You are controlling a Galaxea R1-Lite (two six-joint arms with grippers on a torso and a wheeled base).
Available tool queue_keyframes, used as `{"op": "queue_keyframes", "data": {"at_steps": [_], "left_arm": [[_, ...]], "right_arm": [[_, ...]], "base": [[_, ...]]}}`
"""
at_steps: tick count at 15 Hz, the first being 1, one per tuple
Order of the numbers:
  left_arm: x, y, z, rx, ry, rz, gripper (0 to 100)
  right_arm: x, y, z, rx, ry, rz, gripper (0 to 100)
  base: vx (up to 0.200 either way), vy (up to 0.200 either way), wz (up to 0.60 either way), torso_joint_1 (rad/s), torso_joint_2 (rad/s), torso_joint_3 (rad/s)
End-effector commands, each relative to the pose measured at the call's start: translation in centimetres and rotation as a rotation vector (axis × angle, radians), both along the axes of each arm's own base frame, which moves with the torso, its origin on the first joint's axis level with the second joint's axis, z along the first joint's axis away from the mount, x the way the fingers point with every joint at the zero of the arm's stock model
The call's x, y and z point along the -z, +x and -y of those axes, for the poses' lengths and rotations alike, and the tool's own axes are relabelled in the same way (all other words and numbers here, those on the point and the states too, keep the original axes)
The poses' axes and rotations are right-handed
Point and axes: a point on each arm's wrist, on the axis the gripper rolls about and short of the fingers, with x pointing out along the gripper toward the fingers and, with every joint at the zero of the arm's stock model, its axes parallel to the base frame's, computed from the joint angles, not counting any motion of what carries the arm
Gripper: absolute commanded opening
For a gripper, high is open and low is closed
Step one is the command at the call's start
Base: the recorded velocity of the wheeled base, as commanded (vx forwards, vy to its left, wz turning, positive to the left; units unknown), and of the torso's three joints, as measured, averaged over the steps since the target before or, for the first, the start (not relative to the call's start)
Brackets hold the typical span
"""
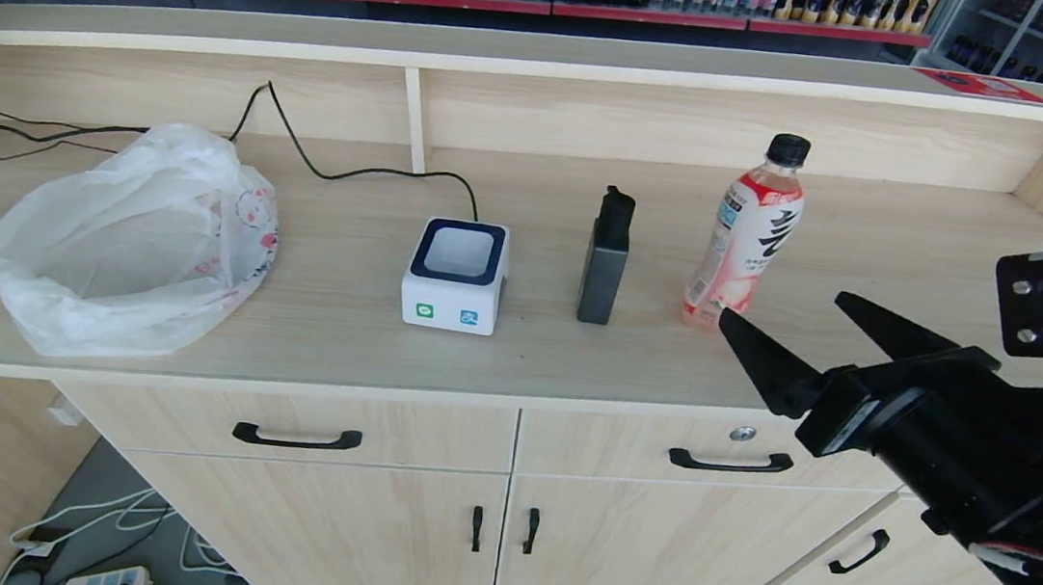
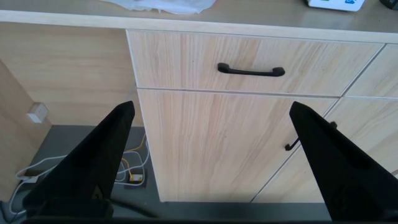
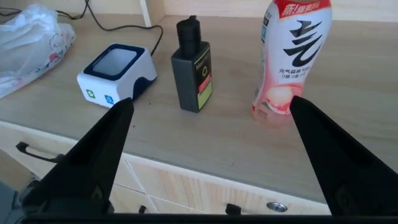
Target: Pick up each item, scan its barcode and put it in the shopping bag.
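1. Right gripper (image 1: 781,305): nearest the head camera, at the right side of the front edge of the tabletop (image 1: 573,356). Jaws spread wide, holding nothing. The tips point toward the standing items, and one tip is near the base of the pink drink bottle (image 1: 745,239) without touching it.
2. Left gripper (image 2: 211,106): held low, below tabletop level, facing the cabinet front. Jaws spread wide, holding nothing. A drawer with a black drawer handle (image 2: 251,70) is seen between them.
3. Pink drink bottle: upright on the tabletop, right of centre. It has a black cap and a white-and-red label with clear pink liquid visible at its base. It is the rightmost of the items.
4. Dark grey bottle (image 1: 604,262): upright, rectangular body with a black top. It stands between the pink drink bottle and the barcode scanner (image 1: 456,274), apart from both. The right wrist view shows a red-and-green label on one face.
5. Barcode scanner: a white cube with a dark-framed window on top, near the middle of the tabletop. A black cable (image 1: 340,175) runs from its back toward the rear left.
6. Shopping bag (image 1: 129,242): thin white plastic, on the left of the tabletop with its mouth open toward the front. It sits well apart from the scanner, and nothing is visible inside.
7. Background: a red shelf (image 1: 513,6) behind the counter carries a row of bottled drinks.
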Motion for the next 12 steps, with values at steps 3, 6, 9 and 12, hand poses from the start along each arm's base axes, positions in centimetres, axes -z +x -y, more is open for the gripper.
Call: {"op": "queue_keyframes", "data": {"at_steps": [3, 6, 9, 12], "left_arm": [[0.0, 0.0, 0.0, -0.002, -0.001, -0.001, 100], [0.0, 0.0, 0.0, -0.002, -0.001, -0.001, 100], [0.0, 0.0, 0.0, -0.002, -0.001, 0.000, 100], [0.0, 0.0, 0.0, -0.002, -0.001, 0.000, 100]], "right_arm": [[1.7, 1.8, -4.1, -0.026, 0.033, -0.065, 100], [2.2, 3.5, -5.5, -0.020, 0.061, 0.020, 100], [3.4, 4.6, -6.6, -0.007, 0.061, 0.103, 100], [4.5, 5.1, -7.0, 0.008, 0.032, 0.105, 100]], "base": [[0.000, 0.000, 0.00, 0.000, 0.00, 0.000], [0.000, 0.000, 0.00, 0.000, 0.00, 0.000], [0.000, 0.000, 0.00, 0.000, 0.00, 0.000], [0.000, 0.000, 0.00, 0.000, 0.00, 0.000]]}}
